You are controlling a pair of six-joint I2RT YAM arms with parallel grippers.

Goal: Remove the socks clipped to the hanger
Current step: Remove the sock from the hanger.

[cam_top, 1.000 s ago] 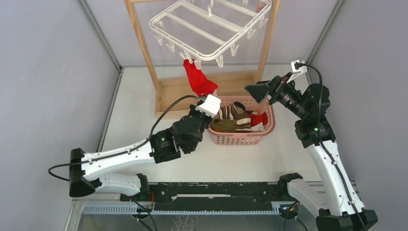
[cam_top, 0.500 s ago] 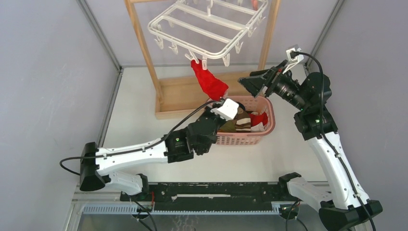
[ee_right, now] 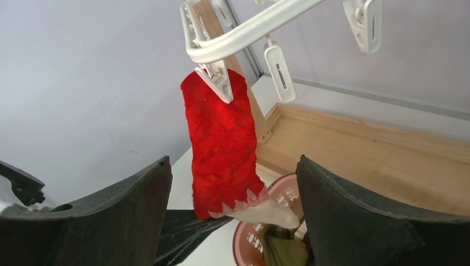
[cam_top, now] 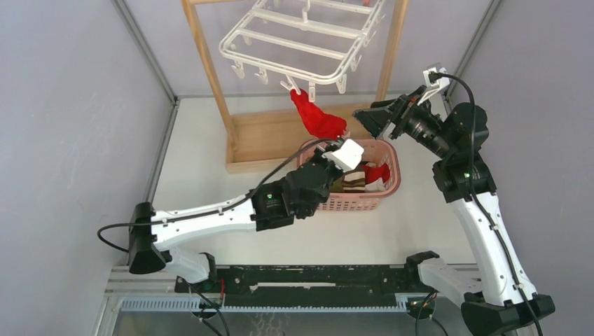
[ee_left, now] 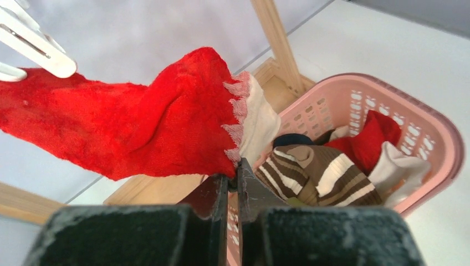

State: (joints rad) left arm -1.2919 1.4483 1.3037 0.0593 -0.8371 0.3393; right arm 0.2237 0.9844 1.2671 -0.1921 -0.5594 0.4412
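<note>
A red sock (cam_top: 319, 119) with a white cuff (ee_left: 258, 122) hangs by its toe from a clip (ee_right: 216, 83) on the front rim of the white hanger (cam_top: 301, 42). My left gripper (ee_left: 233, 177) is shut on the sock's lower edge where red meets cuff, and the sock (ee_left: 138, 127) is drawn slanting to the right above the basket. My right gripper (ee_right: 233, 205) is open, its fingers wide on either side of the hanging sock (ee_right: 221, 149) without touching it. In the top view it (cam_top: 370, 119) sits just right of the sock.
A pink basket (cam_top: 389, 175) below holds a brown striped sock (ee_left: 321, 177), a red one and others. The wooden stand (cam_top: 203, 63) and its base board (cam_top: 280, 136) carry the hanger. Grey walls close in both sides.
My left arm has reached further right, drawing the red sock with it. The hanger has turned a little. The right gripper has shifted only slightly.
</note>
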